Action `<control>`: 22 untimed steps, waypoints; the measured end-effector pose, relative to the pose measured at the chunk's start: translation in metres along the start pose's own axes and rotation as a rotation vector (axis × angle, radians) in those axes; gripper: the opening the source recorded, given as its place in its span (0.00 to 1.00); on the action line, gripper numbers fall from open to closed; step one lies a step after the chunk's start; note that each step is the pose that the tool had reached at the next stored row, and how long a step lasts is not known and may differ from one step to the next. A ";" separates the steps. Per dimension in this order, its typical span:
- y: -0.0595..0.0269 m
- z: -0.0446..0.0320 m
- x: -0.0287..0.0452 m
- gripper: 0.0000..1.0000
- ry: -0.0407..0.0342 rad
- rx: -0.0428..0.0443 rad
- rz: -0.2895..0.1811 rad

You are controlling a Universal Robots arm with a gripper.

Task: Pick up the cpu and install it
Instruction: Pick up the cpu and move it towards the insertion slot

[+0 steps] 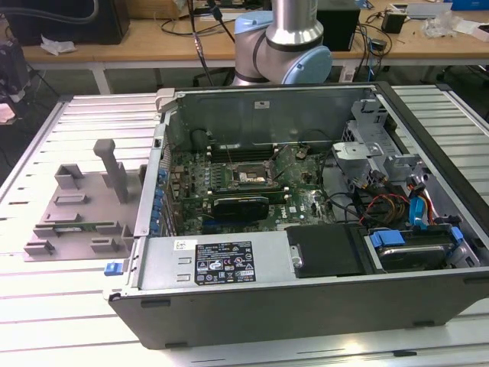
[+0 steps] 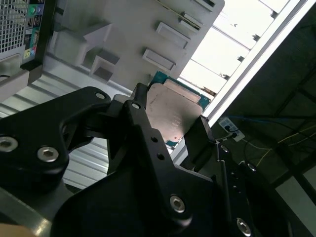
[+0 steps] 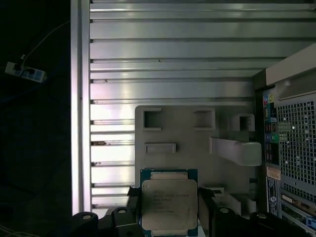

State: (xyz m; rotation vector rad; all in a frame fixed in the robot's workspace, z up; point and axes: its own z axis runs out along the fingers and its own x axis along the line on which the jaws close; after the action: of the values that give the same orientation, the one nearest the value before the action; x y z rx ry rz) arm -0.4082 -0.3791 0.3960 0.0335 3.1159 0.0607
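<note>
Even overhead room light falls across the slatted metal table (image 1: 46, 321) in the exterior view, throwing short, soft shadows beside the grey fixture (image 1: 76, 222). The open computer case (image 1: 306, 306) is dimmer inside, its motherboard (image 1: 244, 180) shaded by the case walls. In the first wrist view, glare streaks the table's slats and blows out to white along its edge, while the space beyond the table sinks to near black. The cpu (image 3: 169, 205) carries a dull, even sheen on its metal lid. In the second wrist view the slats burn white, and the black gripper (image 2: 170, 118), close to the lens, reads underexposed and soft.
</note>
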 end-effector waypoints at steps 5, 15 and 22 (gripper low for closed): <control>0.0001 -0.0011 0.0000 0.55 -0.0001 -0.0001 0.000; 0.0003 -0.0010 -0.0100 0.55 0.0001 0.0000 0.000; 0.0006 -0.0006 -0.0256 0.55 0.0000 -0.0001 0.000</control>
State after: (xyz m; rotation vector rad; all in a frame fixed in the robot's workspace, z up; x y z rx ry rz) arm -0.3826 -0.3791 0.3972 0.0336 3.1159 0.0608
